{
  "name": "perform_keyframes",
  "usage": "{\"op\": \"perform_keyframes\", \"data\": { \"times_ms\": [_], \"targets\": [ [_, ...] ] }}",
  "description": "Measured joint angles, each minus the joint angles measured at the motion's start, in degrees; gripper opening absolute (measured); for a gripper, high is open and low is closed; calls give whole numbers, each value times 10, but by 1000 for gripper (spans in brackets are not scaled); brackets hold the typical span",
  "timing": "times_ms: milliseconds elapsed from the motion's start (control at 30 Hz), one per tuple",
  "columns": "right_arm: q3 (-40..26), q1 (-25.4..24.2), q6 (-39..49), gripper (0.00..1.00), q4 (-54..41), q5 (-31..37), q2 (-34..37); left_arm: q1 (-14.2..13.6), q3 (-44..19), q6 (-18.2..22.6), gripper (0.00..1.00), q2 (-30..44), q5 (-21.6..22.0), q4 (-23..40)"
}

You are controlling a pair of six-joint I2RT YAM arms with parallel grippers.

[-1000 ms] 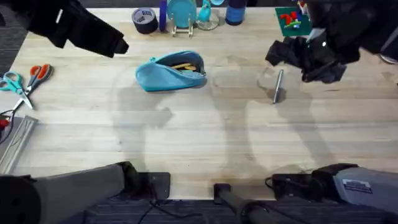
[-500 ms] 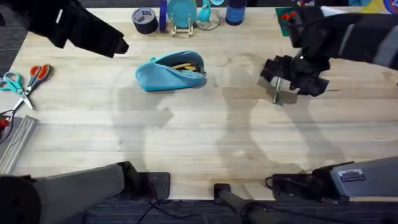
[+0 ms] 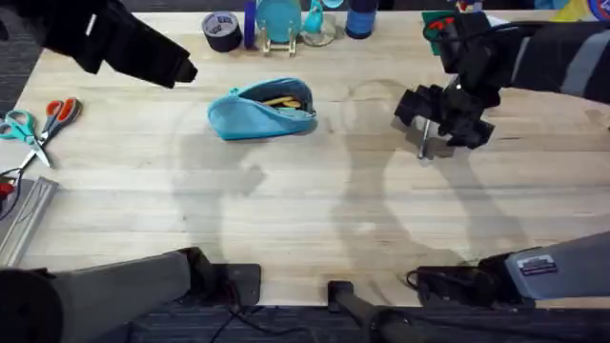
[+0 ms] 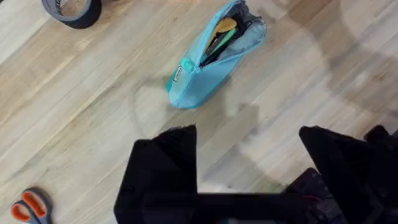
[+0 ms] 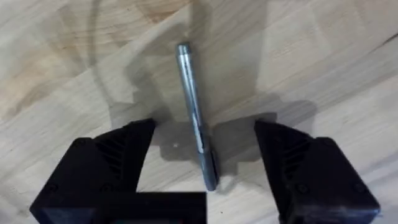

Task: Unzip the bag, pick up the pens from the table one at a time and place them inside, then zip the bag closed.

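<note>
Right gripper [image 5: 202, 168] over the silver pen [image 5: 195, 112] on the table [image 3: 286, 210].
Its fingers spread wide, straddling the pen without touching. Left gripper [image 4: 249, 168] open, empty, near the unzipped bag [image 3: 262, 108].
</note>
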State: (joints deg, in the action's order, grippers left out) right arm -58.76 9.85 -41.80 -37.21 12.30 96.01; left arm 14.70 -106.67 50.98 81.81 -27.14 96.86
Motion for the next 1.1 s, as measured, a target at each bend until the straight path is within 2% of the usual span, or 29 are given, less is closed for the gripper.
{"op": "perform_keyframes", "data": {
  "times_ms": [133,200,233,267,333,400,500,1000,1100],
  "targets": [
    [0,0,0,946,1,-2,0,0,0,0,995,0,0,0],
    [0,0,0,842,4,-4,0,0,0,0,995,0,0,0],
    [-1,1,1,777,5,-6,0,0,0,0,995,0,0,0],
    [-2,1,0,647,5,-6,1,0,0,0,995,0,0,0],
    [-2,1,0,488,6,-6,2,0,0,0,995,0,0,0],
    [-3,1,0,275,5,-2,3,0,0,0,995,0,0,0],
    [-3,1,0,63,4,3,3,0,0,0,995,0,0,0],
    [-9,0,3,29,1,3,4,0,0,0,995,0,0,0],
    [-15,2,21,32,7,-14,6,0,0,0,996,0,0,0]
  ]
}}
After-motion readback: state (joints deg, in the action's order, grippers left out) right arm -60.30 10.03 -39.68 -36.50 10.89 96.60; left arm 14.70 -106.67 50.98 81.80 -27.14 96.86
